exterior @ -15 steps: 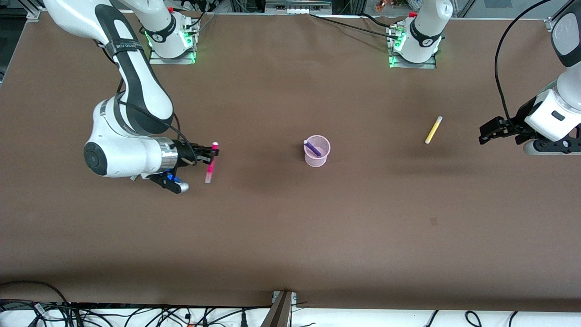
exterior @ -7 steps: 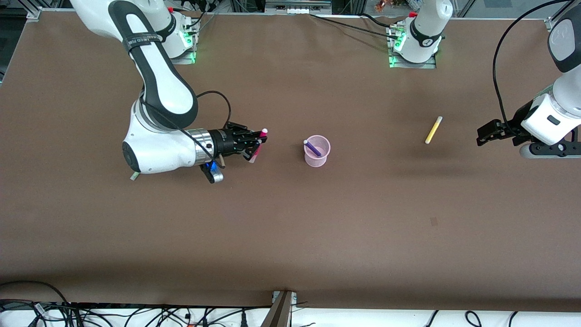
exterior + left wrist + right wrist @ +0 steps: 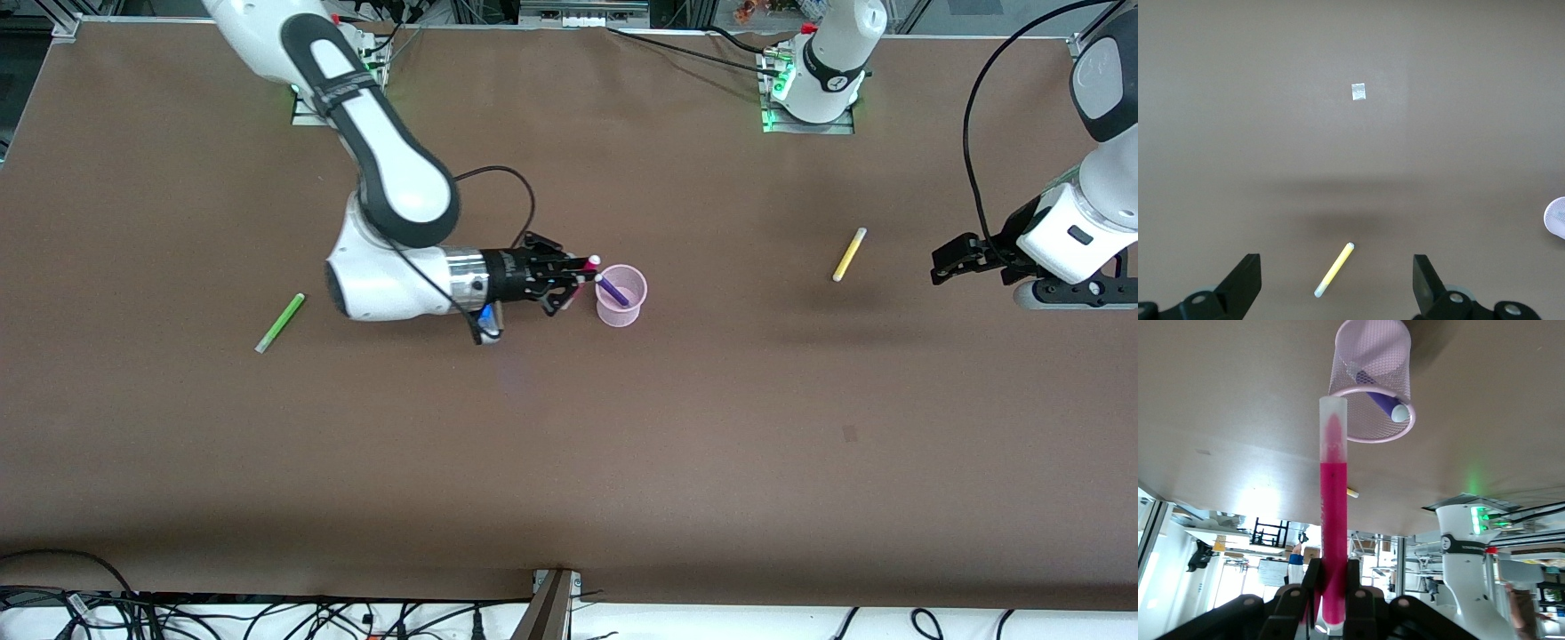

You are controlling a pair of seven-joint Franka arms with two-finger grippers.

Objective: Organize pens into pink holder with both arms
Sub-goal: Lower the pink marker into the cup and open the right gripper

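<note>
- While the right gripper (image 3: pixel 573 280) hangs just beside the pink holder (image 3: pixel 621 308) on the side toward the right arm's end of the table, its fingers are clamped on the magenta-pink pen (image 3: pixel 582 272).
- In the right wrist view the magenta-pink pen (image 3: pixel 1333 520) stands out straight from between the fingers (image 3: pixel 1353 577), its pale tip level with the holder's rim (image 3: pixel 1373 440) and close beside it.
- The pink holder stands upright near the middle of the table (image 3: pixel 569 444); the purple pen (image 3: pixel 612 291) leans inside it, pale tip above the rim.
- The light green pen (image 3: pixel 281 322) lies flat toward the right arm's end of the table, well apart from the holder and slightly nearer the front camera.
- The yellow pen (image 3: pixel 849 254) lies flat toward the left arm's end, slightly farther from the camera than the holder.
- The left gripper (image 3: pixel 953 261) waits high in the air, well above the yellow pen; its fingers (image 3: pixel 1245 283) are spread wide and hold nothing, with the yellow pen (image 3: pixel 1335 269) showing between them on the table.
</note>
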